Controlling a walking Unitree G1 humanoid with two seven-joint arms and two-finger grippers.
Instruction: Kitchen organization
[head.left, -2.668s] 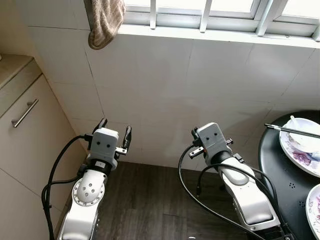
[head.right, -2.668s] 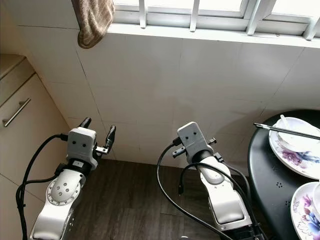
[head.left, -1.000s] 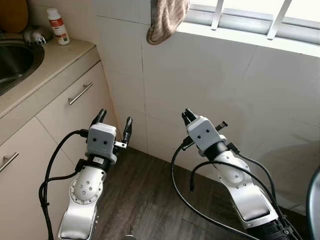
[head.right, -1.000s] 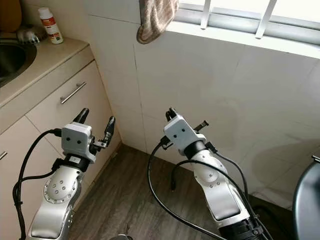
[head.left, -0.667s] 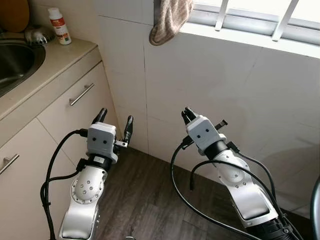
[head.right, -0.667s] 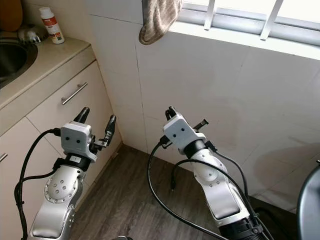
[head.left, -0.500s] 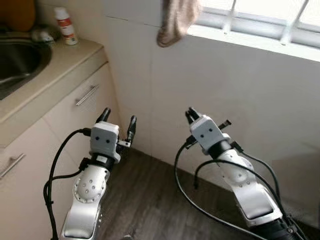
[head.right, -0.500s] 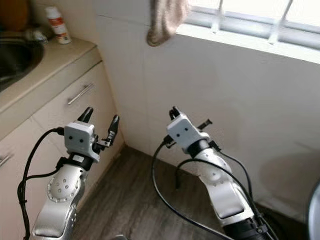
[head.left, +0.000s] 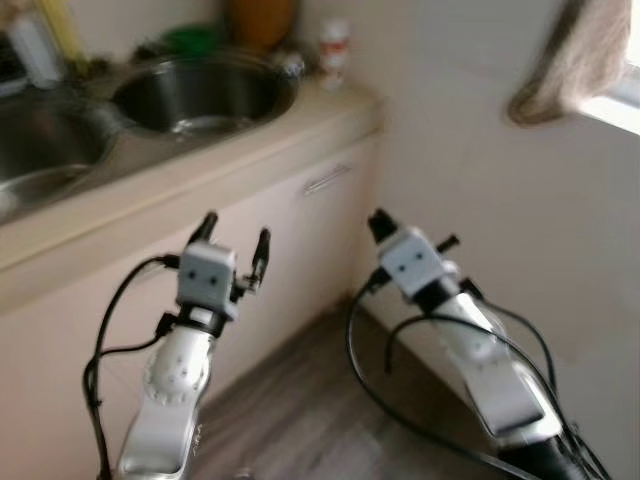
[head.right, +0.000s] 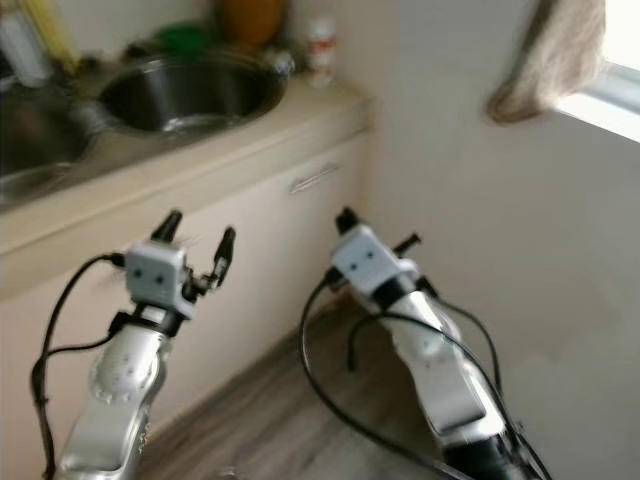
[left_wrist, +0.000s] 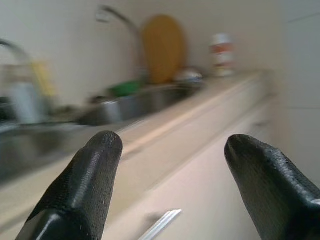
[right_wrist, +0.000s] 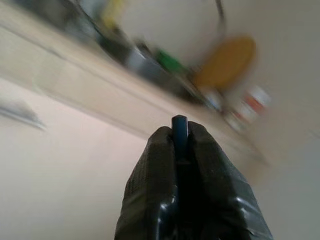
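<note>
While both hands hang below the sink (head.left: 205, 95), left hand (head.left: 234, 240) spread empty, right hand (right_wrist: 179, 131) pinching a thin dark piece, organizing looks under way.

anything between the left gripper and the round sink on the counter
Nothing visible. The left gripper hangs in open air before the cabinet front, fingers apart, with the round sink up on the counter beyond it.

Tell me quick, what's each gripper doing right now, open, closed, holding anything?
Left gripper: open, holding nothing, in the air before the cabinet.
Right gripper: closed on a thin dark object I can't identify.
</note>
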